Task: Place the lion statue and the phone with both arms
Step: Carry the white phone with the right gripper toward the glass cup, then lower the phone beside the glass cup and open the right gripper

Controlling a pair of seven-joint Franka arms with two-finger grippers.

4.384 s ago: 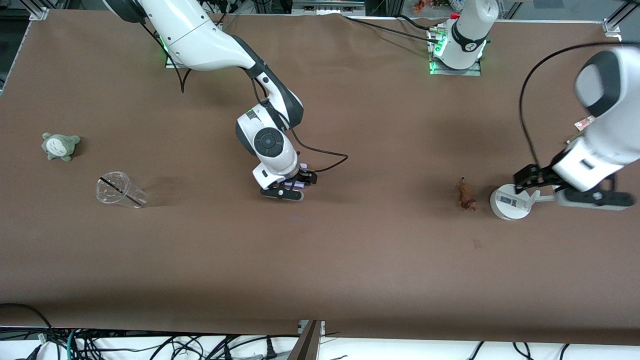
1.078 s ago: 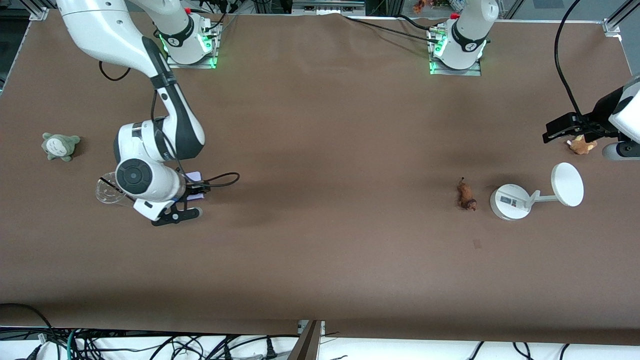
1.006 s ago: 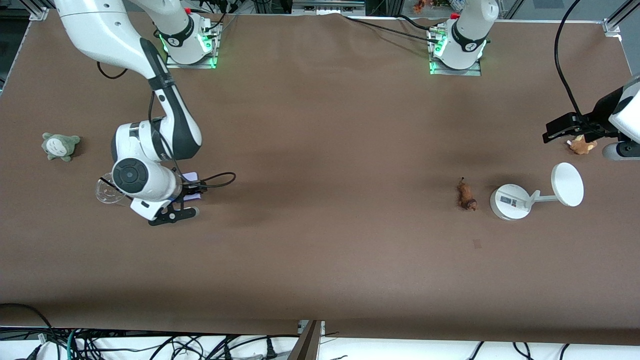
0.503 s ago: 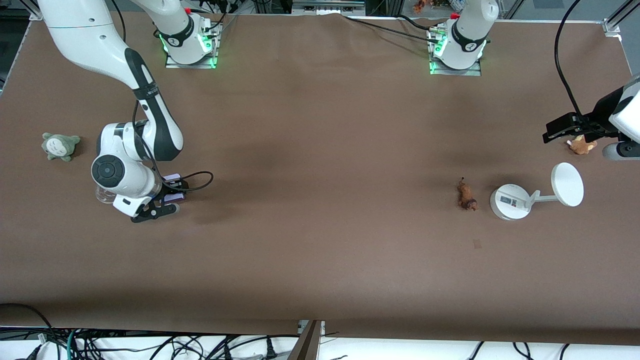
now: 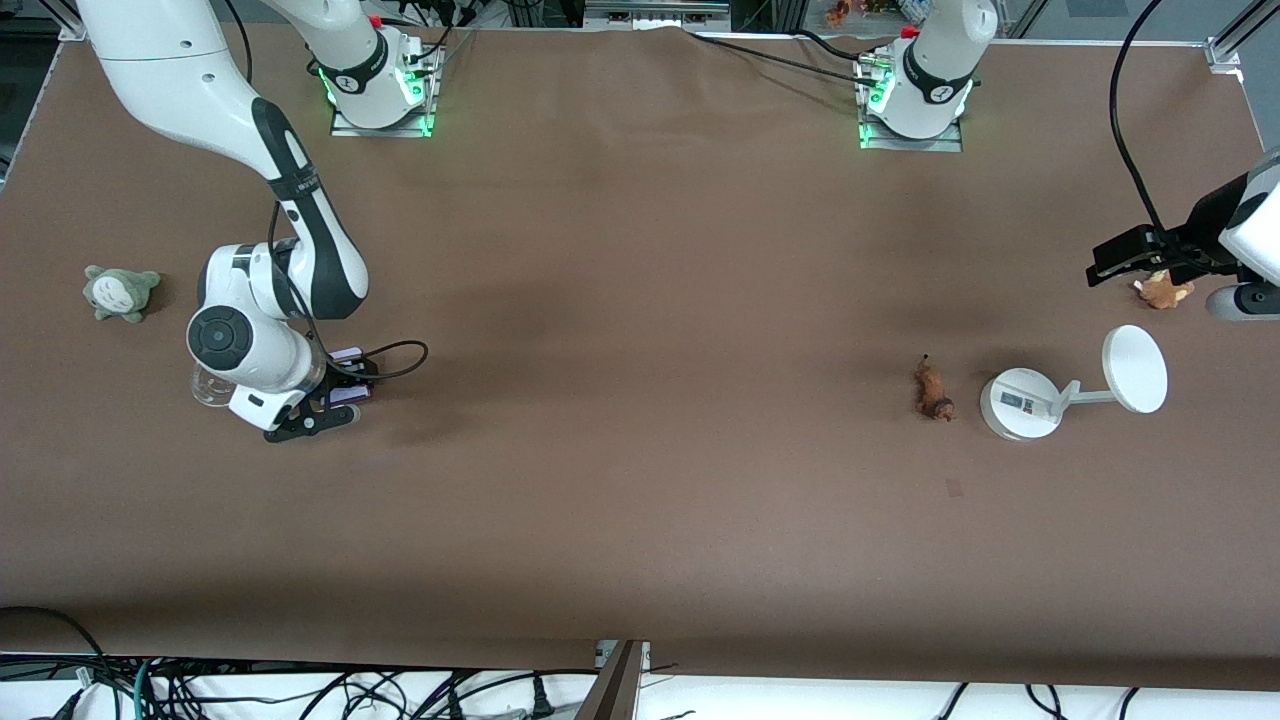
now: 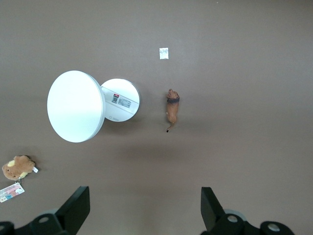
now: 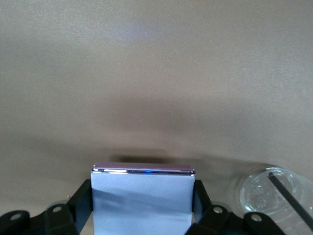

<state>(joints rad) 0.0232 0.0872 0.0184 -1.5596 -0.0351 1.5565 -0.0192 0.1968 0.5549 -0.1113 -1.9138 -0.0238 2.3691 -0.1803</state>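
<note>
- We take this for a robotics lab: two white arms bolted to base plates (image 5: 378, 110) lit green.
- Our brown-covered table (image 5: 640, 500) sits in an aluminium frame (image 5: 1225, 50).
- Loose cables (image 5: 300, 690) trail below its edge.

- I've got the phone (image 7: 142, 198) clamped in the right gripper (image 5: 335, 392), one finger on each long side. It's a flat pale lavender slab with a dark shiny edge, held just above the tabletop at the right arm's end, right next to a clear plastic cup (image 7: 269, 193).
- The lion statue (image 5: 933, 391) is a tiny orange-brown figurine with a darker head end and a thin tail. It's on the table at the left arm's end, just beside the white stand (image 5: 1020, 403), not touching it.
</note>
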